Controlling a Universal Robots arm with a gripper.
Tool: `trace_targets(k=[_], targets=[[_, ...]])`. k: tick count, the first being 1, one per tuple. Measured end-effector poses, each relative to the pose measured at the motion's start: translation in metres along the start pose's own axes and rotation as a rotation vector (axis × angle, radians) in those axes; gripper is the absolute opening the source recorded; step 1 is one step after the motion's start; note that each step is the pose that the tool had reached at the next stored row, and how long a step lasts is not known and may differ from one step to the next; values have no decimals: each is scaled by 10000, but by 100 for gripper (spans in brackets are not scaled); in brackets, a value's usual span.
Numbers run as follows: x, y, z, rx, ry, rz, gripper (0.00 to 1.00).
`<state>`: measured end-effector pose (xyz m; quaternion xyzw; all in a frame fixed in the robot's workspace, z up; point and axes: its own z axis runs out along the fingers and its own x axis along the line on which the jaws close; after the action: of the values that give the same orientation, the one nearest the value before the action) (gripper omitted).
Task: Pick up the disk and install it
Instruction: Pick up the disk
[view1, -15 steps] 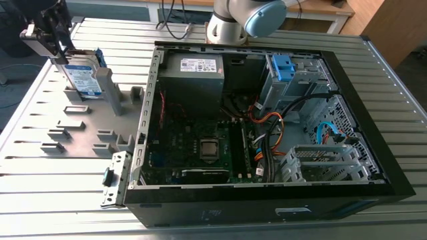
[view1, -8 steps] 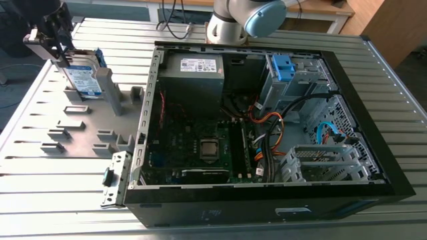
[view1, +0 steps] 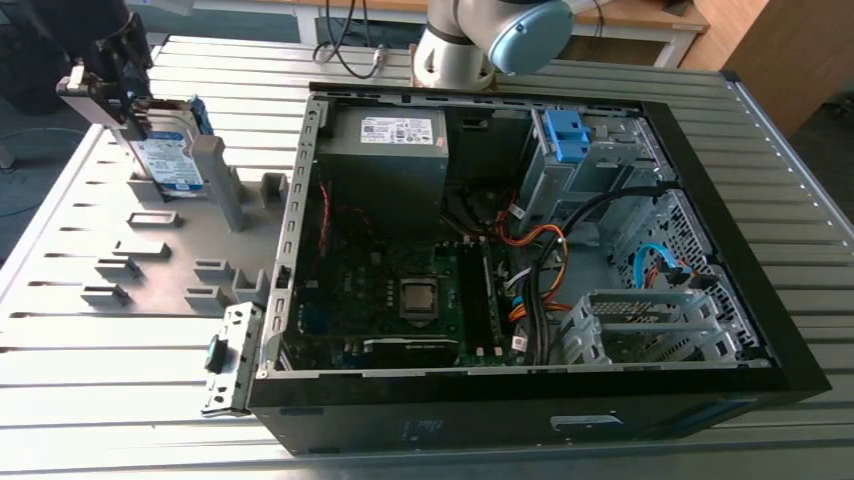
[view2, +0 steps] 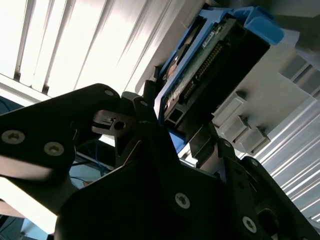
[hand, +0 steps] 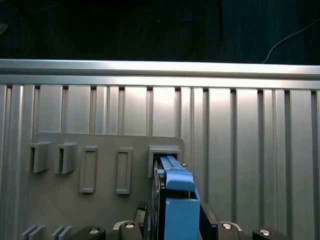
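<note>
While the disk (view1: 171, 158) stands on edge over the grey fixture plate (view1: 160, 270) at the exterior view's left, well apart from the open computer case (view1: 534, 405), the gripper (view1: 131, 112) is still part open around its blue carrier (hand: 178, 205), 1 finger per side. Whether its far end sits in the slot (hand: 164, 150) is unclear. Judgement: a straight pull along the slot, with the grip square, should prevent binding.

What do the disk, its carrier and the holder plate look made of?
Disk: seemingly metal casing, dull silver, with a paper-like label. Carrier: glossy bright blue plastic with moulded edges. Plate: matte grey, plastic or painted metal; unclear.
</note>
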<state>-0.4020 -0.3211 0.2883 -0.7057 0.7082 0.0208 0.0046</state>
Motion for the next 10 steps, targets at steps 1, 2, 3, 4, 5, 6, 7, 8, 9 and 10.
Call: trace_targets(k=[1, 2, 3, 4, 5, 6, 7, 8, 9, 10], targets=[[0, 0, 11, 0, -1, 0, 53], [1, 0, 22, 0, 0, 0, 53], [1, -1, 31, 0, 0, 0, 53], [1, -1, 37, 1, 0, 0, 53], [1, -1, 37, -1, 0, 0, 53], [1, 0, 37, -2, 1, 0, 53], [1, -1, 38, -2, 1, 0, 53], [1, -1, 38, -1, 1, 0, 53], [1, -1, 39, 0, 0, 1, 53], [1, -1, 39, 0, 0, 0, 53]])
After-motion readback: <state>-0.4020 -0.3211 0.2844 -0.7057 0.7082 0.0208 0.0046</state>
